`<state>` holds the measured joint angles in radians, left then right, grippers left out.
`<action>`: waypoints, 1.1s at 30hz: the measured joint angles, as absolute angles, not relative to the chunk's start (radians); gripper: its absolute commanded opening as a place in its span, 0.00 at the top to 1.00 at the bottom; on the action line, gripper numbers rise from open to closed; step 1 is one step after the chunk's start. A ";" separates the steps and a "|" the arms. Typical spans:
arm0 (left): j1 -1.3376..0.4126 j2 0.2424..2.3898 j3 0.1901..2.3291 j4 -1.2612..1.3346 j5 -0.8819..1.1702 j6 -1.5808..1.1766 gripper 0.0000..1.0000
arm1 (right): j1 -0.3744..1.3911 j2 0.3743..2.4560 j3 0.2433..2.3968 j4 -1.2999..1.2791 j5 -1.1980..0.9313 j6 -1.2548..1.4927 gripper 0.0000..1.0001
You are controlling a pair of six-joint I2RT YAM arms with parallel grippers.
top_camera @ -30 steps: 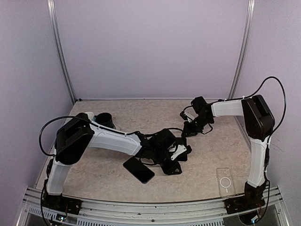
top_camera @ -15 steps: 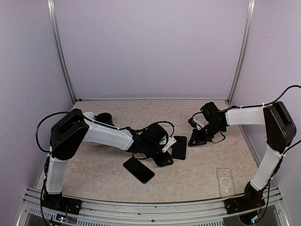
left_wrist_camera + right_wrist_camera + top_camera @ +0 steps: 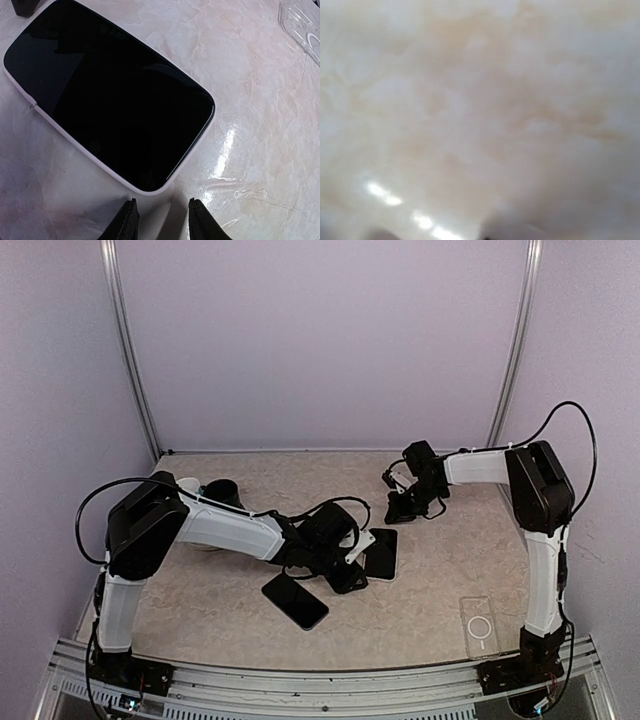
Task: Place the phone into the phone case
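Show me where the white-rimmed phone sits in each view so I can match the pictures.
Top external: the white-rimmed phone lies just right of centre, slightly low.
Left wrist: it fills the centre-left, screen up, just ahead of the left claw.
Right wrist: not in it; only blurred tabletop.
Shared landmark: the clear phone case, bottom right in top external, top-right corner in left wrist.

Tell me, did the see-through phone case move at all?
No. The phone case sits in the same spot beside the right arm's base.
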<state>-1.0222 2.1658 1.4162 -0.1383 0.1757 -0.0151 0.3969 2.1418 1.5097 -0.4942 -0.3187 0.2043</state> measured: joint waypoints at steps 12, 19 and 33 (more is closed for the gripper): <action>-1.010 2.167 1.419 -0.135 0.146 -0.044 0.64 | 0.402 2.054 1.349 -0.420 -0.391 0.187 1.00; -1.000 2.167 1.419 -0.136 0.144 -0.058 0.64 | 0.408 1.886 1.152 -0.373 -0.452 0.231 1.00; -0.979 2.145 1.382 -0.104 0.126 -0.096 0.55 | 0.425 1.739 1.039 -0.463 -0.360 0.319 0.61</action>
